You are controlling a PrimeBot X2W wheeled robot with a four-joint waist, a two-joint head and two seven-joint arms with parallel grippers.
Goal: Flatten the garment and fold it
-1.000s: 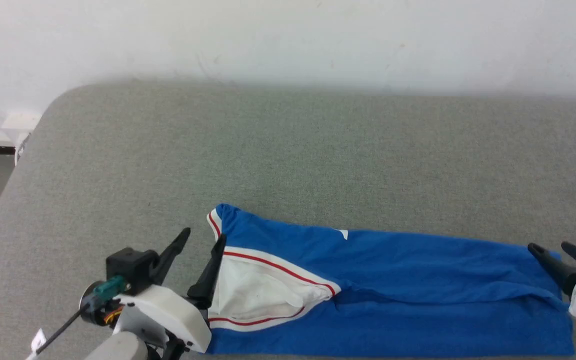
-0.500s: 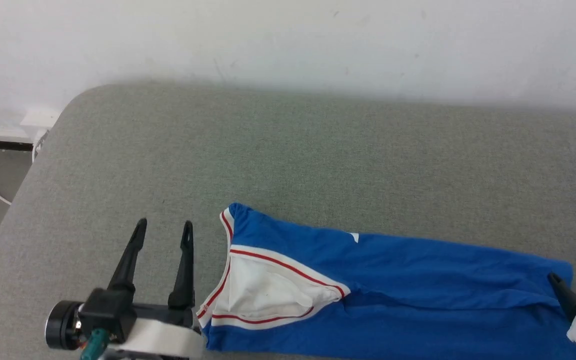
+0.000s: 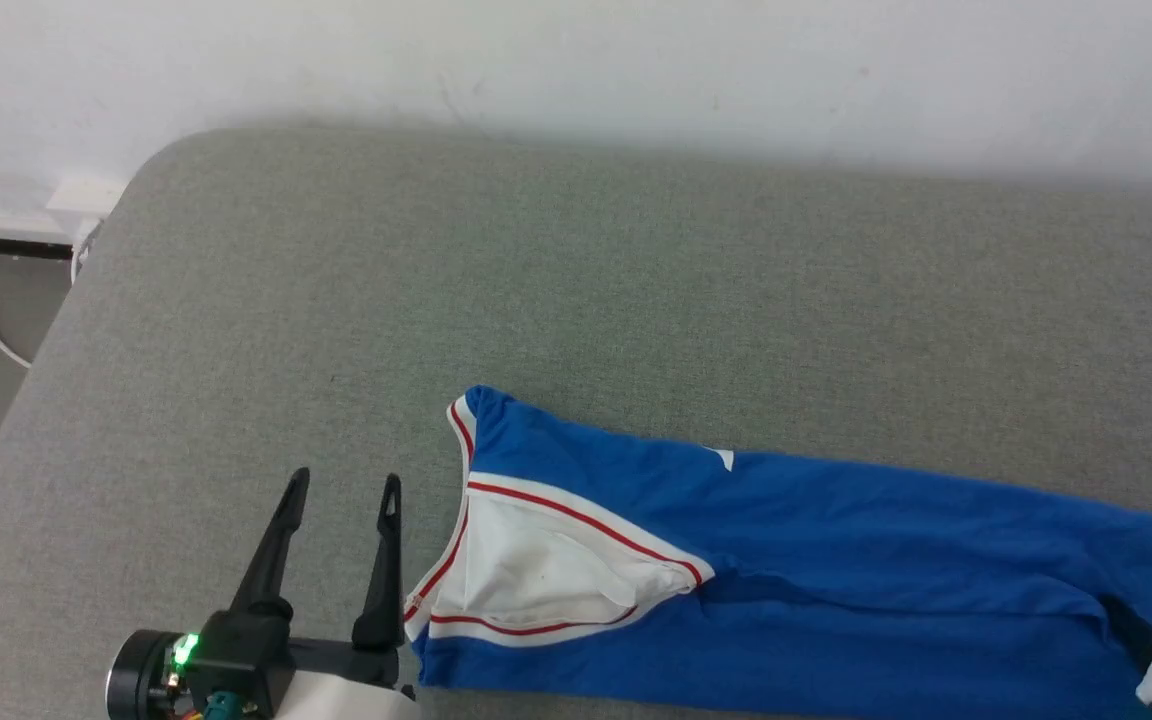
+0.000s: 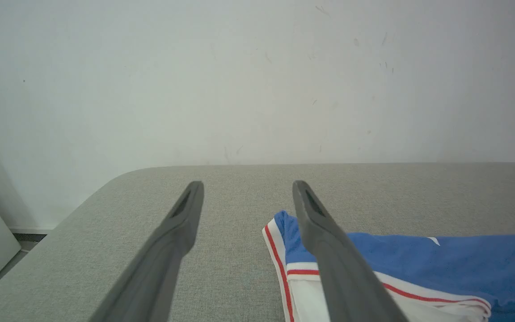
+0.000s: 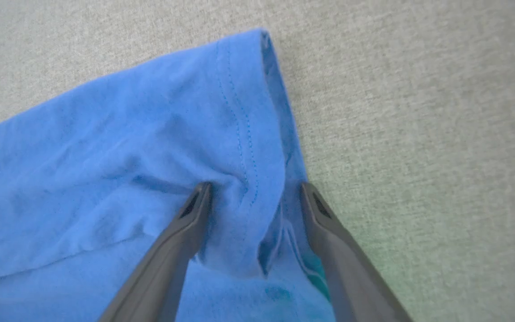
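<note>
The garment [image 3: 836, 560] lies as a long blue strip on the grey desk [image 3: 536, 280], close to its near edge. The left hand [image 3: 344, 480] stands wide open just beside the white sleeve [image 3: 526, 570]. The right hand [image 5: 255, 188], also wide, straddles the garment's other end.

Broad bare stretch of grey table [image 3: 636, 280] across upper and middle frame, passable up to the white wall [image 3: 576, 60] at the top. Lying flat at lower centre and right, the garment [image 3: 886, 540]. At lower left, narrow bare strip between left gripper [image 3: 345, 480] and garment.
</note>
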